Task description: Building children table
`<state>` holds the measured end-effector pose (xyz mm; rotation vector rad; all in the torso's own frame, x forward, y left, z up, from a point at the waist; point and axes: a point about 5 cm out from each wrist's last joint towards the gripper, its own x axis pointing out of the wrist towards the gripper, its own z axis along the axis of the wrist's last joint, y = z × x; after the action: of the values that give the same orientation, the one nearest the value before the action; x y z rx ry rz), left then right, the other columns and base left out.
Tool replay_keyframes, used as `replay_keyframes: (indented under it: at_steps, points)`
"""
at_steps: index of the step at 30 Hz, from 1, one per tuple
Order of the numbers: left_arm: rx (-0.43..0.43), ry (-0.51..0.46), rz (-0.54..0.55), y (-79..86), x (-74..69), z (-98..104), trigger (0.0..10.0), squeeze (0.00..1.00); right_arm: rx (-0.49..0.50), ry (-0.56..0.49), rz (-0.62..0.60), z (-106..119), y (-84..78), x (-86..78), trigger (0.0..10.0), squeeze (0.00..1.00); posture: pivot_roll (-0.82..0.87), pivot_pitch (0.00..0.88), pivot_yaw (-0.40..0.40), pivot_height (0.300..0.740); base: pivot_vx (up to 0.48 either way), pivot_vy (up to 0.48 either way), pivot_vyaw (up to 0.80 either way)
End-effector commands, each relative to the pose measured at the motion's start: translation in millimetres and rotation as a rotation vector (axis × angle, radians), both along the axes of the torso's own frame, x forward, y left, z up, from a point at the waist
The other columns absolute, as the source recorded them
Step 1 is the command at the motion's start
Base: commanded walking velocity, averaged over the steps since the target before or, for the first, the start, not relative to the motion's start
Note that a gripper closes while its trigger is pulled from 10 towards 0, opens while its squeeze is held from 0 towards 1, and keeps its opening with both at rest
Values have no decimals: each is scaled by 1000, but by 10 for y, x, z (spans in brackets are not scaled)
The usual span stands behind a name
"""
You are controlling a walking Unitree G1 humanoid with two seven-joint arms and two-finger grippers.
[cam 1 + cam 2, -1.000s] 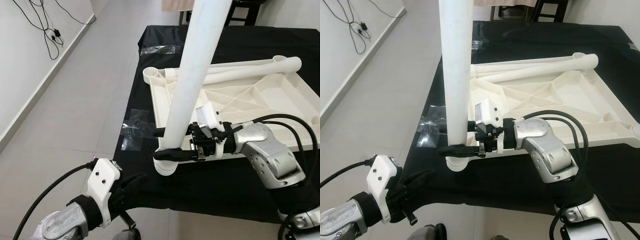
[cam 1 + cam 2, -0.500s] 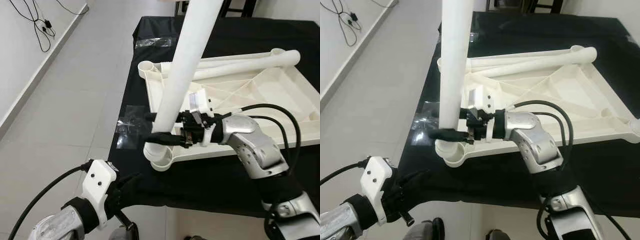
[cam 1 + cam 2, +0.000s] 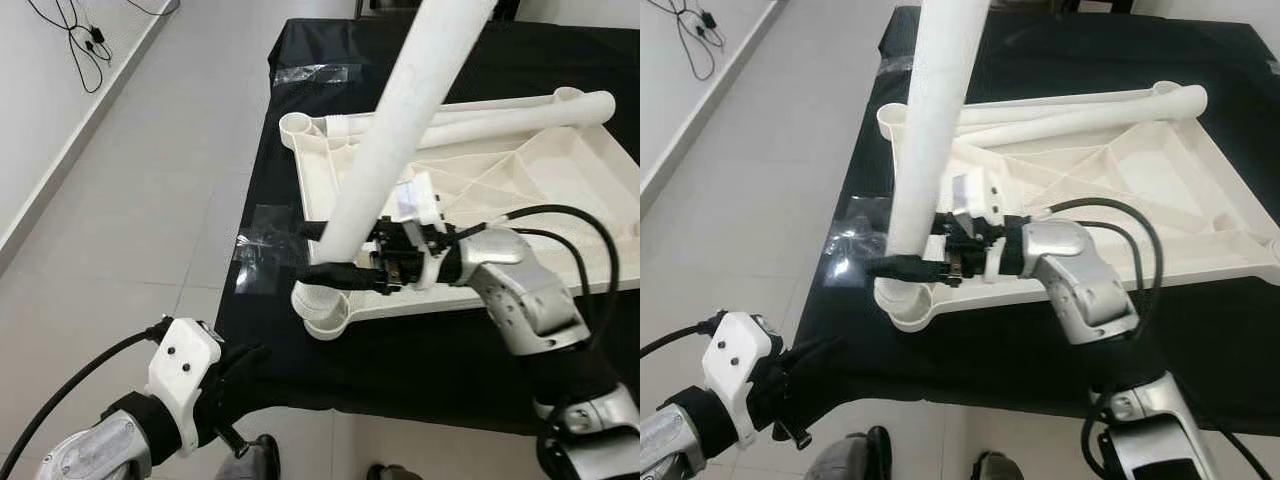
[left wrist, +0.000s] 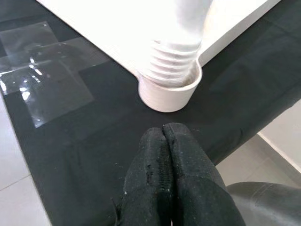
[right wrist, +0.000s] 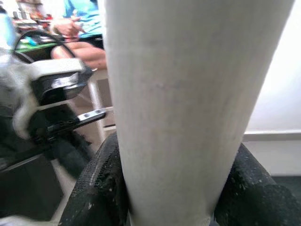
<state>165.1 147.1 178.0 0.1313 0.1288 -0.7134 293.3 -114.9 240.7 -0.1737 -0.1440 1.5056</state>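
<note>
A white plastic table top (image 3: 520, 180) lies upside down on the black-covered table (image 3: 440, 350). A long white leg (image 3: 400, 130) is held at the mouth of the near-left corner socket (image 3: 318, 308), leaning to the right. My right gripper (image 3: 318, 252) is shut on the leg just above the socket; in the right wrist view its black fingers (image 5: 101, 188) hug the tube (image 5: 183, 103). In the left wrist view the leg's ribbed end (image 4: 171, 66) is at the socket's mouth. My left gripper (image 3: 235, 365) hangs shut, low by the table's front edge, short of the socket.
More white legs (image 3: 520, 110) lie along the far rim of the table top. Clear tape patches (image 3: 265, 250) stick to the cloth at the left edge. Grey tiled floor (image 3: 120, 220) spreads to the left, with cables (image 3: 75, 40) by the wall. A seated person (image 5: 80, 28) is behind.
The leg's top has swung to the right, so it leans more than before, with the right gripper still shut on it. The left arm has sunk slightly lower.
</note>
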Motion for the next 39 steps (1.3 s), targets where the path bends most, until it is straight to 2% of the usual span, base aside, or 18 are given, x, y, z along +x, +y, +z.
replay_keyframes:
  at_steps: [1,5,7,11,12,17,20,21,25,30,33,36,39]
  points:
    - [13,2,-18,13,-38,21,10000,0,-36,75,-11,-150,-45,-9,10000,0,109,295,-13,740,0,0,0]
    - [4,7,-29,19,-38,22,10000,0,-96,68,8,-214,-69,-29,10000,0,114,300,-5,740,0,0,0]
    - [4,7,-29,19,-38,22,10000,0,-96,68,8,-214,-69,-29,10000,0,114,300,-5,740,0,0,0]
    - [3,8,-32,24,-42,23,10000,0,-145,24,9,-255,-24,12,10000,0,119,301,-2,740,0,0,0]
    - [2,8,-34,28,-46,25,10000,0,-155,6,49,-226,31,19,10000,0,127,302,-1,740,0,0,0]
    - [1,7,-34,35,-52,27,10000,0,-189,-33,115,-159,102,12,10000,0,130,305,0,740,0,0,0]
    - [-2,8,-34,41,-56,30,10000,0,-278,-112,166,-104,159,4,10000,0,128,307,0,740,0,0,0]
    - [-2,8,-34,41,-56,30,10000,0,-278,-112,166,-104,159,4,10000,0,128,307,0,740,0,0,0]
    - [-7,10,-37,45,-54,32,10000,0,-401,-236,206,-24,217,29,10000,0,125,308,-3,740,0,0,0]
    - [-10,9,-37,41,-51,31,10000,0,-412,-263,218,40,245,40,10000,0,123,307,-5,740,0,0,0]
    - [-12,8,-37,38,-48,30,10000,0,-402,-268,219,75,266,43,10000,0,121,306,-9,740,0,0,0]
    - [-19,5,-37,28,-40,29,10000,0,-376,-269,73,133,339,191,10000,0,116,306,-13,740,0,0,0]
    - [-22,4,-37,25,-39,29,10000,0,-359,-254,14,144,361,251,10000,0,114,305,-14,740,0,0,0]
